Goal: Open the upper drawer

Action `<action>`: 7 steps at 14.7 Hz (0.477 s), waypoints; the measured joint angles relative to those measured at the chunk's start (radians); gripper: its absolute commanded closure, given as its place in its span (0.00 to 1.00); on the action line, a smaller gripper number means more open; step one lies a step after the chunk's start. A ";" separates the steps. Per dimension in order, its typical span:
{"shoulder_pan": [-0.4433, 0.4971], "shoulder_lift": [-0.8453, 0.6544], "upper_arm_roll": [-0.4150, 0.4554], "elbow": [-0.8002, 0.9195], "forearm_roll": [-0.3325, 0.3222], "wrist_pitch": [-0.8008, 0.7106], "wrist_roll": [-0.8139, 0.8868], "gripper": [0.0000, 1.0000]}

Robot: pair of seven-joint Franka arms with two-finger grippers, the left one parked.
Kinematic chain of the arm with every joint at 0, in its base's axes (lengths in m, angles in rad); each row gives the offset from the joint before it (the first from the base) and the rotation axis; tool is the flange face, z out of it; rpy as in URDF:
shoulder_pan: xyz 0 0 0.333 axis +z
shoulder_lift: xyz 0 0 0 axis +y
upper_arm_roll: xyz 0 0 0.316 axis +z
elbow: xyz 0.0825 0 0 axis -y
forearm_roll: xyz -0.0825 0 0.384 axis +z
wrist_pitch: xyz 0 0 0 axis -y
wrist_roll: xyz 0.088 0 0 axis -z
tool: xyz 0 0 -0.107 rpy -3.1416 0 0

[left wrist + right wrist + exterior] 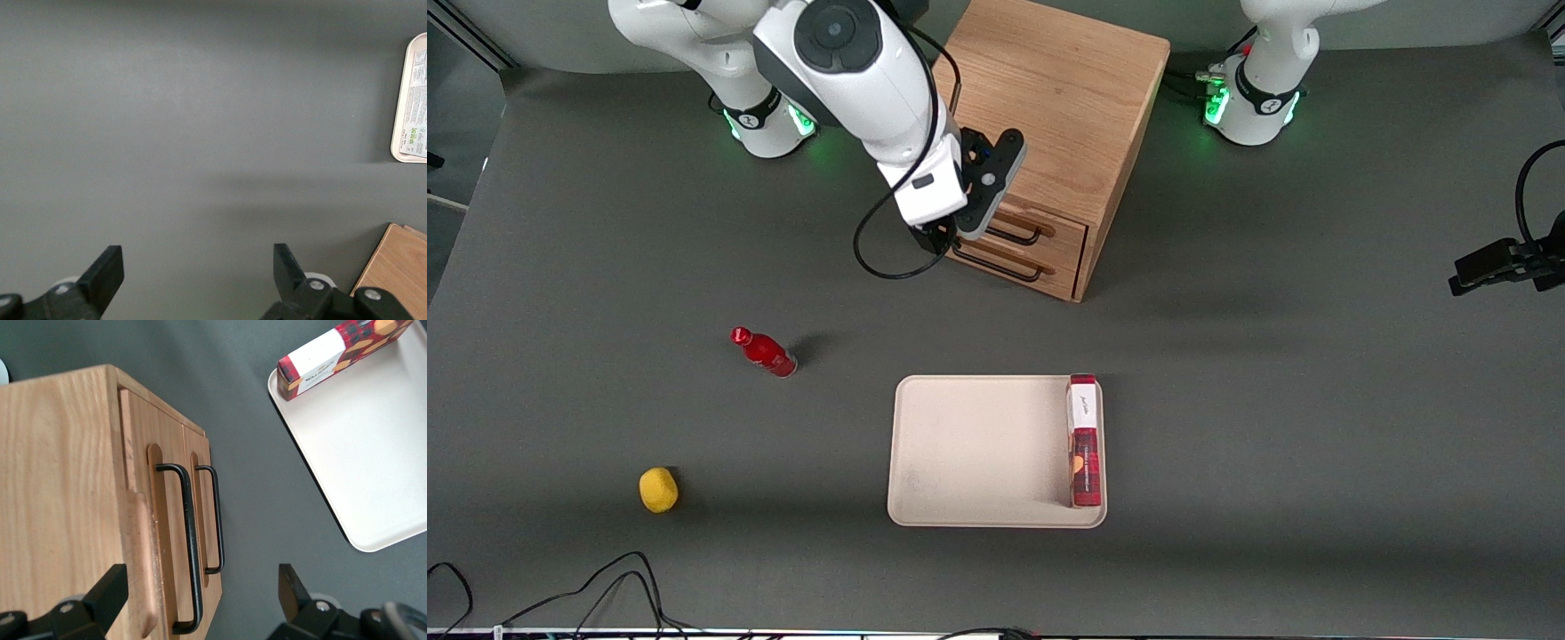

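Note:
The wooden cabinet [1049,116] stands at the back of the table, its two drawers facing the front camera at an angle. The upper drawer [1054,229] is shut flush, with its thin black wire handle [1016,234] above the lower drawer's handle [996,264]. My right gripper [938,238] hangs just in front of the drawer fronts well above handle height. In the right wrist view the gripper [199,593] is open and empty. The upper drawer's handle [190,547] shows between the spread fingers, well below them. The lower handle [217,520] is beside it.
A beige tray [978,444] lies nearer the front camera, with a red box [1084,440] along one edge. A red bottle [765,352] and a yellow ball [658,490] lie toward the working arm's end. Cables run along the table's front edge.

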 measured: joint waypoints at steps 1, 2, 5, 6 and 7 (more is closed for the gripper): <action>0.000 0.017 0.000 -0.005 0.000 -0.001 -0.015 0.00; 0.000 0.036 0.000 -0.010 0.000 -0.002 -0.029 0.00; -0.003 0.088 -0.002 -0.023 0.000 -0.002 -0.070 0.00; -0.006 0.098 -0.002 -0.032 0.000 0.004 -0.079 0.00; -0.007 0.104 -0.002 -0.041 -0.001 0.016 -0.088 0.00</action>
